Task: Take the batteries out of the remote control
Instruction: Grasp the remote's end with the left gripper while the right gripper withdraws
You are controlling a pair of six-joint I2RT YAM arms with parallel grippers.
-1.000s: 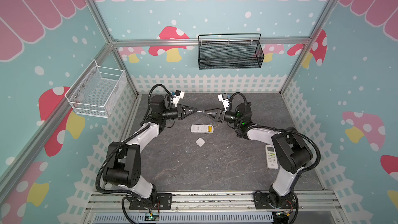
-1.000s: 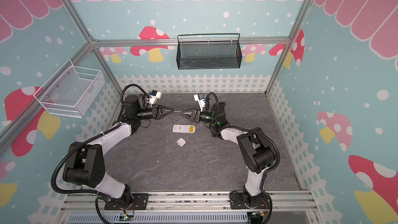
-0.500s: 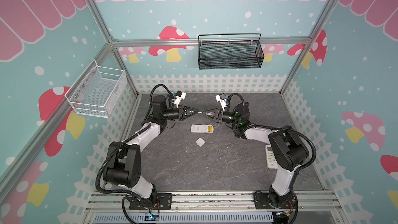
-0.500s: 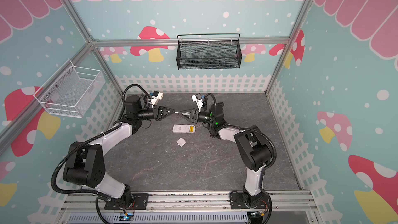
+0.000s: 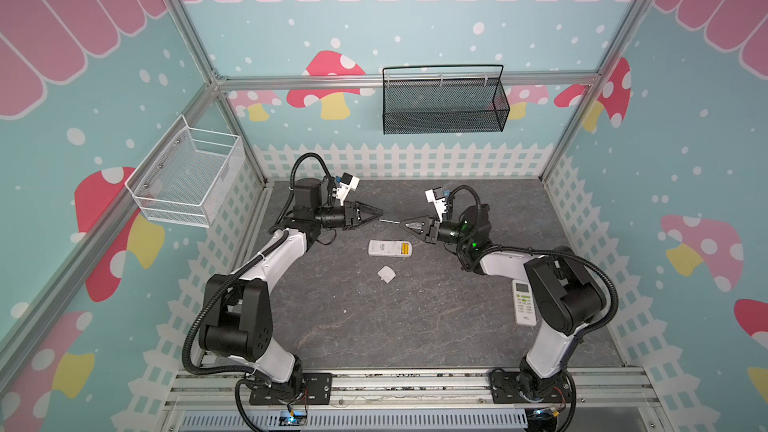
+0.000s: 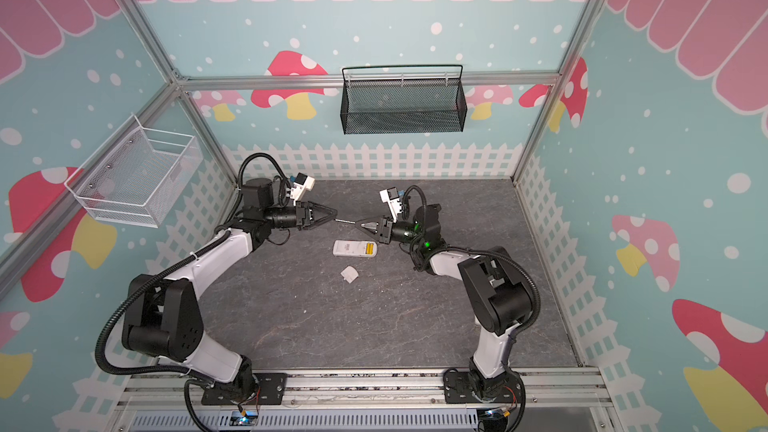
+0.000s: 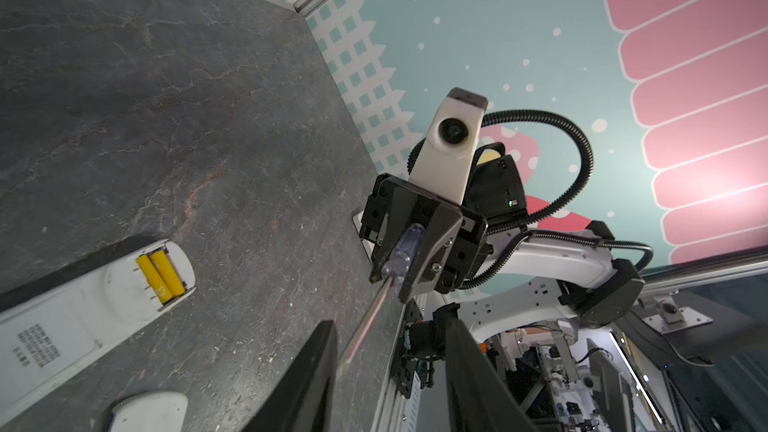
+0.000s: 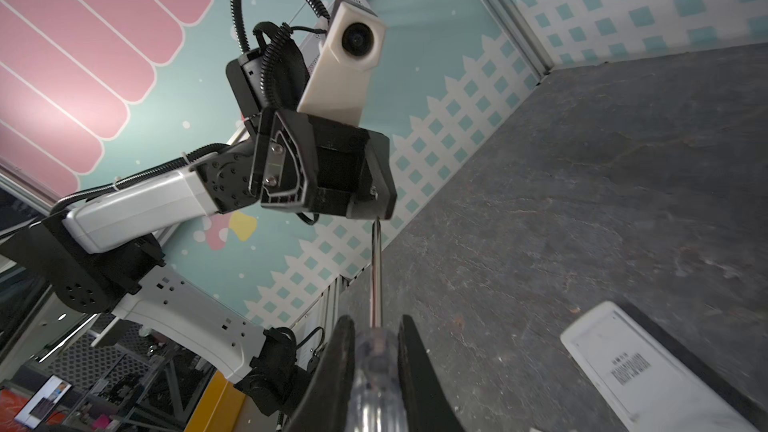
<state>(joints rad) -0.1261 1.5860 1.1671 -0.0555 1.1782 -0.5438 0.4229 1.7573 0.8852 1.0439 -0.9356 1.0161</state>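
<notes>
Near remote [image 5: 390, 248]: screwdriver [image 7: 401, 253] now in right gripper [image 5: 405, 224] (left gripper [image 5: 379, 215] let go).

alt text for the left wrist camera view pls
The right gripper is shut on a clear-handled screwdriver, its shaft pointing toward the open left gripper. On the grey table lies a white remote, back up, two yellow batteries in its open compartment.

Illegible print on remote [image 7: 83, 313]
</notes>
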